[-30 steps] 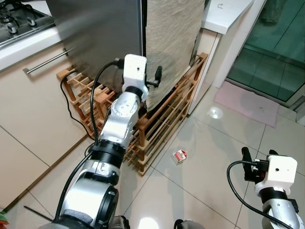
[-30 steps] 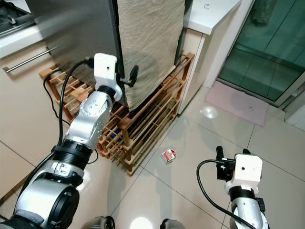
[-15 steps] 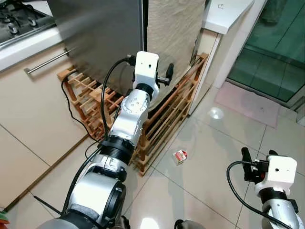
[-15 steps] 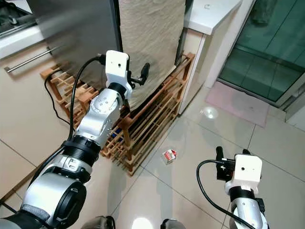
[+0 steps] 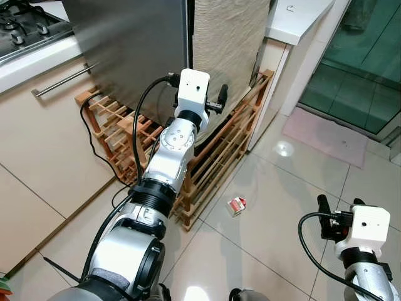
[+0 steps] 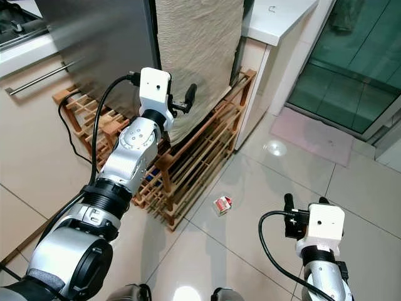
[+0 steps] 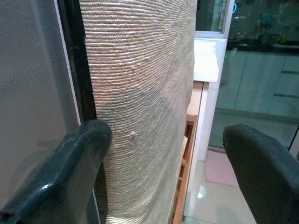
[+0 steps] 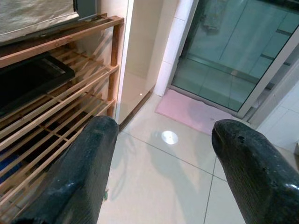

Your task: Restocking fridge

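Observation:
The fridge shows as a grey steel door (image 5: pixel 125 44) and, to its right, a beige woven-textured panel (image 5: pixel 229 44), with a dark vertical gap (image 7: pixel 79 60) between them. My left gripper (image 5: pixel 217 103) is raised in front of the woven panel, just right of that gap, open and holding nothing; in the left wrist view its fingers (image 7: pixel 79 154) bracket the panel. My right gripper (image 5: pixel 339 202) hangs low over the tiled floor at the right, open and empty. A small red and white carton (image 5: pixel 236 205) lies on the floor between the two arms.
A wooden slatted rack (image 5: pixel 219 150) stands under the fridge, with a black cable (image 5: pixel 88 135) beside it. Beige cabinets with a bar handle (image 5: pixel 62 81) stand to the left. A white counter (image 5: pixel 294 19), a pink mat (image 5: pixel 326 135) and a glass door (image 5: pixel 357 56) are at the right.
My left gripper has moved right and slightly up, from the gap onto the front of the woven panel, and has held there for the last half second. The right arm has stayed still.

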Robot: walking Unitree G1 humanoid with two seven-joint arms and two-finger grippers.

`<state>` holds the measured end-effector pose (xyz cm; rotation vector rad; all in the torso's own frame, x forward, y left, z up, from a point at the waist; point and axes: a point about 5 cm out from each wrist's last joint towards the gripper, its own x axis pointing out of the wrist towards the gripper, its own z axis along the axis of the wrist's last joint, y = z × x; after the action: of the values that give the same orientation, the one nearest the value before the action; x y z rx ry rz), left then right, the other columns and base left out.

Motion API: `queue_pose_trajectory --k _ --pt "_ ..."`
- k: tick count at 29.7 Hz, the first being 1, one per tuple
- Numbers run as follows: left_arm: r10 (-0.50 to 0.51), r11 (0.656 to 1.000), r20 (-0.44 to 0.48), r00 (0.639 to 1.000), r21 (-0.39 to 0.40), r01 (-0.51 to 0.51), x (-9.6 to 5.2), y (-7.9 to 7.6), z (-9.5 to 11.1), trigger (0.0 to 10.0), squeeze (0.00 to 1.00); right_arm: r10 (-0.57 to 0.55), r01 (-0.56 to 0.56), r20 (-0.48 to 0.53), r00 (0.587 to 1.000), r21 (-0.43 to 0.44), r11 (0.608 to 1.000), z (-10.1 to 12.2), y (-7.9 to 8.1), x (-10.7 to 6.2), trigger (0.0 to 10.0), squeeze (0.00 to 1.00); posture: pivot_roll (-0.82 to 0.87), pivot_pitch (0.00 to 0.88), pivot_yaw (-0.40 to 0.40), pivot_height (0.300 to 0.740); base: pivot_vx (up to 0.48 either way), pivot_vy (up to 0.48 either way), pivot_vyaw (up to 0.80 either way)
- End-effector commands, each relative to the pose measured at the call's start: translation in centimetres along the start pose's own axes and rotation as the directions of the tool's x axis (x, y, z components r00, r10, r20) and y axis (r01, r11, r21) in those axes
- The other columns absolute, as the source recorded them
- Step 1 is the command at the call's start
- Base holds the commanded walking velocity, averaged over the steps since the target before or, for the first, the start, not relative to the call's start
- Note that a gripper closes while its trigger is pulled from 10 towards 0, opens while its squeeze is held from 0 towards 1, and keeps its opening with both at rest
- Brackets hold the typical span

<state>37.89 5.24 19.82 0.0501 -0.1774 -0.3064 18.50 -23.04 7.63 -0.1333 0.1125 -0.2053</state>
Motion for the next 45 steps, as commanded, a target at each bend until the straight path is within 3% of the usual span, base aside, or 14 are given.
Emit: queue_pose_trajectory --k 1,4,8,13,27,31,36,37,40,42,45 --pt "0.012 1.0 -0.004 1.0 0.004 -0.011 -0.1 0.1 -0.1 10.0 0.0 0.005 -0.005 -0.016 1.0 -0.009 1.0 -0.3 -0.1 0.0 10.0 0.0 -0.09 0.101 -0.016 0.74 0.0 0.0 0.0" --pt "0.012 1.0 -0.007 1.0 0.003 -0.012 0.0 0.1 -0.2 10.0 0.0 0.008 -0.008 -0.015 1.0 -0.01 1.0 -0.3 0.0 0.1 10.0 0.0 -0.09 0.098 -0.017 0.74 0.0 0.0 0.0" --pt "0.056 0.996 -0.024 0.998 -0.069 -0.057 0.1 0.9 0.0 10.0 0.0 0.009 -0.009 -0.014 1.0 -0.01 1.0 -0.4 0.0 0.1 10.0 0.0 -0.09 0.093 -0.015 0.74 0.0 0.0 0.0" --pt "0.072 0.991 -0.066 0.995 -0.104 -0.079 0.0 1.2 -0.7 10.0 0.0 0.01 -0.01 -0.015 1.0 -0.008 1.0 -0.4 0.1 0.1 10.0 0.0 -0.08 0.09 -0.017 0.74 0.0 0.0 0.0" --pt "-0.037 0.996 -0.034 0.999 -0.077 0.034 0.3 -1.3 -0.3 10.0 0.0 0.01 -0.01 -0.015 1.0 -0.006 1.0 -0.4 0.2 0.0 10.0 0.0 -0.09 0.099 -0.013 0.74 0.0 0.0 0.0" --pt "-0.044 0.998 -0.047 0.998 -0.041 0.042 1.0 -2.5 -0.5 10.0 0.0 0.014 -0.014 -0.013 1.0 -0.006 1.0 -0.4 0.2 0.0 10.0 0.0 -0.1 0.102 -0.014 0.74 0.0 0.0 0.0" --pt "-0.085 0.995 -0.017 0.996 -0.057 0.084 1.2 -3.6 0.3 10.0 0.0 0.01 -0.01 -0.01 1.0 -0.005 1.0 -0.3 0.2 -0.2 10.0 0.0 -0.11 0.106 -0.007 0.74 0.0 0.0 0.0" --pt "-0.176 0.979 0.025 0.984 -0.103 0.178 0.8 -4.5 0.8 10.0 0.0 0.006 -0.006 -0.009 1.0 -0.004 1.0 -0.3 0.2 -0.2 10.0 0.0 -0.11 0.107 -0.003 0.74 0.0 0.0 0.0" --pt "-0.279 0.946 0.06 0.958 -0.155 0.285 -0.2 -5.1 0.9 10.0 0.0 0.004 -0.004 -0.007 1.0 -0.001 1.0 -0.2 0.2 -0.2 10.0 0.0 -0.1 0.107 -0.001 0.74 0.0 0.0 0.0" --pt "-0.446 0.883 0.068 0.893 -0.128 0.451 -3.1 -4.5 -0.2 10.0 0.0 0.013 -0.013 -0.001 1.0 0.011 1.0 -0.1 0.7 0.3 10.0 0.0 -0.08 0.105 -0.003 0.74 0.0 0.0 0.0" --pt "-0.456 0.879 0.055 0.888 -0.126 0.459 -4.0 -3.7 -0.7 10.0 0.0 0.021 -0.021 0.001 1.0 0.013 1.0 -0.1 0.9 0.5 10.0 0.0 -0.05 0.101 -0.006 0.74 0.0 0.0 0.0"
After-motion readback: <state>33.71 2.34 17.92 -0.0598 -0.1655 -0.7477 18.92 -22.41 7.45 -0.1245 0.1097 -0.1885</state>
